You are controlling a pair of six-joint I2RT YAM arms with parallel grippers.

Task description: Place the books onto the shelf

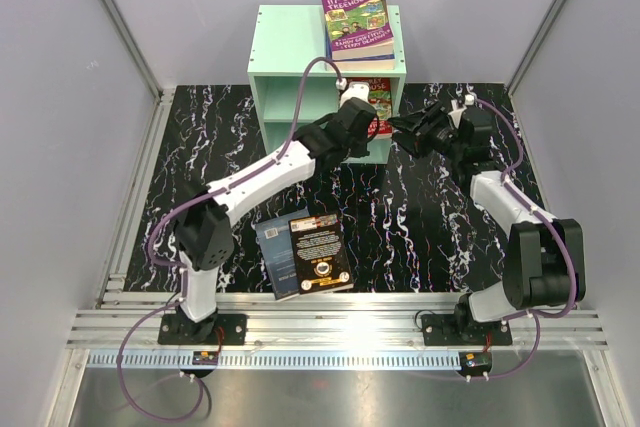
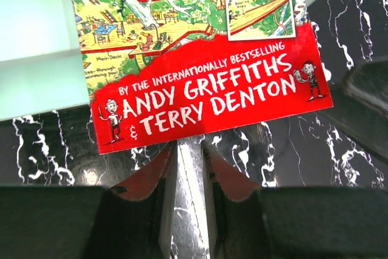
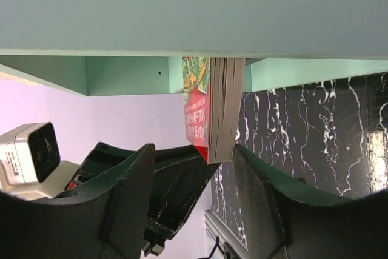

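Table [image 1: 200, 137]: black with white veining; it carries the shelf at the far edge and two loose books near the arm bases.
Slate-blue book [image 1: 275, 259]: flat on the table beside the left arm's base, partly covered along its right side.
Black book [image 1: 323, 252]: flat on the table, overlapping the slate-blue book's right side.
Shelf [image 1: 290, 62]: mint green, open front facing the arms, with two compartments one above the other; the left halves of both show no books.
Purple book [image 1: 357, 22]: lies flat on the right part of the shelf's top, cover up, slightly askew.
Left pincer [image 1: 366, 129] [image 2: 189, 150]: fingers nearly closed with nothing between them. The tips are right at the lower edge of the red book, whose cover faces the wrist camera.
Red book [image 1: 379, 105] [image 2: 200, 83] [image 3: 197, 119]: at the right end of the shelf, in what looks like the upper compartment. It lies flat and its near end sticks out of the front toward the arms.
Right pincer [image 1: 404, 130] [image 3: 193, 150]: fingers spread, just right of the shelf's front. The jutting end of the red book shows between them; I cannot tell whether either finger touches it.
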